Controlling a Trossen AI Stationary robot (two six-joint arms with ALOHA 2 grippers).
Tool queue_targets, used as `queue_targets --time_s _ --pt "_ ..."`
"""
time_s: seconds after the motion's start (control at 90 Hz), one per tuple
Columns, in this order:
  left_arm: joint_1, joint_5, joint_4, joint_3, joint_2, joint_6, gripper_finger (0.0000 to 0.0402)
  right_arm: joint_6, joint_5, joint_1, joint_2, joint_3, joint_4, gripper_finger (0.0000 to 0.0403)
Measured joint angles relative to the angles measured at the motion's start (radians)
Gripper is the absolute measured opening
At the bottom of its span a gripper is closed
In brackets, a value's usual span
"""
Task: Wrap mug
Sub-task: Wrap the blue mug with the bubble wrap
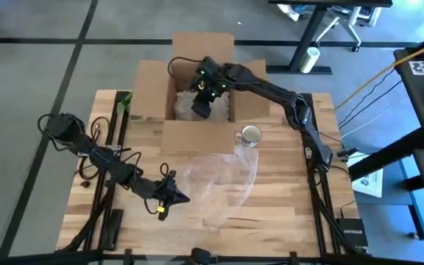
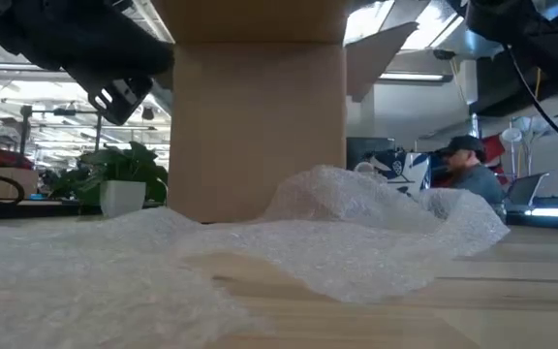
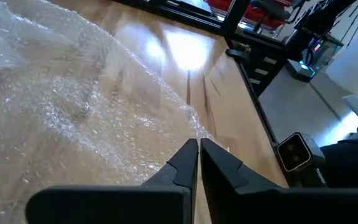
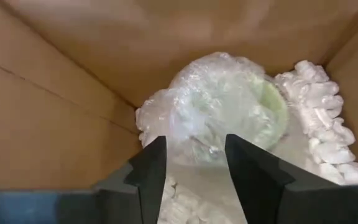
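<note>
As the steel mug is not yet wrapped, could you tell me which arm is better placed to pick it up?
Probably the right: its open gripper hangs over the cardboard box, beside the metal mug. The left gripper, shut, sits at the clear bubble wrap sheet's opposite edge.

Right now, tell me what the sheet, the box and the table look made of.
Sheet: clear bubble wrap, likely plastic; dimpled, see-through. Box: brown corrugated cardboard by its look, matte flaps. Table: light wood, visible plank grain, slight sheen.

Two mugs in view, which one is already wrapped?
The green mug in the box, under the open right gripper: bubble wrap covers it among packing peanuts. The steel mug stands bare on the table beside the loose bubble wrap sheet.
</note>
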Motion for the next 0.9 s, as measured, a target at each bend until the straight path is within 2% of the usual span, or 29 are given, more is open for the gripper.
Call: queue_targets --time_s 0.267,0.456,0.578,0.733,0.9 --pt "0.000 0.000 -0.017 0.000 0.000 -0.012 0.0000 0.001 0.055 0.006 -0.122 0.000 -0.004 0.0150" --pt "-0.003 0.000 -0.016 0.000 0.000 -0.014 0.0000 0.001 0.145 0.026 -0.224 0.001 -0.067 0.0145" --pt "-0.006 0.000 -0.016 0.000 0.000 -0.014 0.0000 0.001 0.185 0.053 -0.281 0.001 -0.189 0.0106" --pt "-0.006 0.000 -0.013 0.000 0.000 -0.018 0.0000 0.001 0.223 0.123 -0.340 0.001 -0.371 0.0015" --pt "-0.006 0.000 -0.004 0.000 0.000 -0.035 0.0000 0.065 0.288 0.243 -0.377 0.001 -0.475 0.0016"
